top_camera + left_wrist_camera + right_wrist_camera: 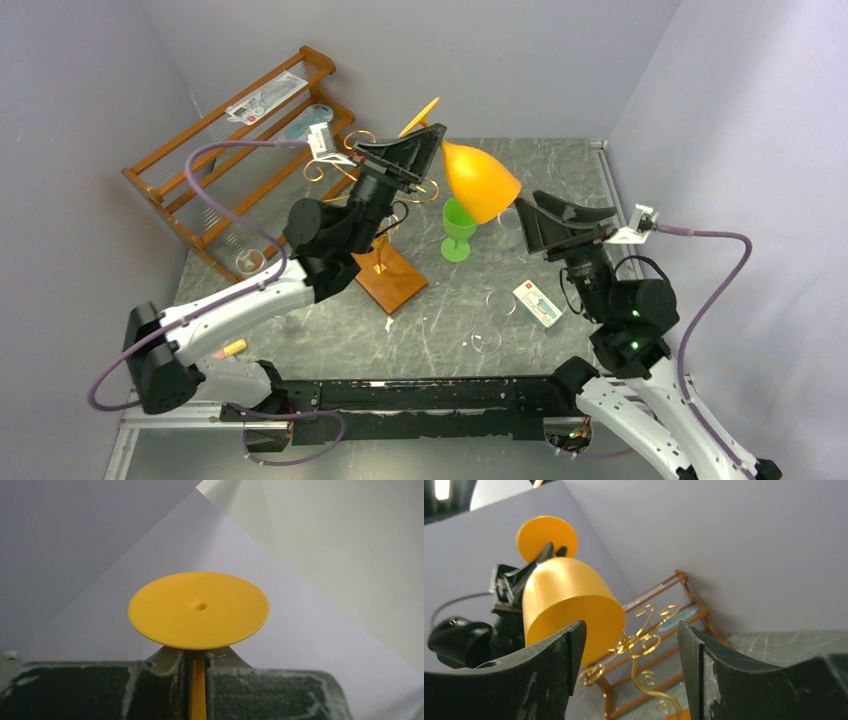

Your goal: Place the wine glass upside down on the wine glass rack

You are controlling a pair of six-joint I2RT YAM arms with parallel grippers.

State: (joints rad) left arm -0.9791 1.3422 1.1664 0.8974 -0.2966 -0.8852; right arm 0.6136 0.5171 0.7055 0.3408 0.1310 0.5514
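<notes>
orange plastic, by the look of it, makes up the wine glass, and that tells us most of how it will handle: light, stiff, smooth enough to slip, and far less fragile than real glass. our left tool is pinched narrow on the thin stem close under the foot. the flat foot disc sits just beyond its fingertips, and the bowl hangs out on the other side, tilted with its mouth slanting downward. our right tool stands wide, with nothing between its fingers. the bowl lies up and ahead of its left finger, and we cannot tell from the wrist view whether that finger grazes it. the wine glass rack stands on the worktop below the left tool, its gold scrolls close under the wrist. a green glass stands beneath the orange bowl.

we judge the stem the right place to hold, since the bowl is too wide and slick. the bowl's weight levers on that narrow pinch, though, and could swivel in it. a hold nearer the bowl would leave the foot free to slide over a wire arm.
</notes>
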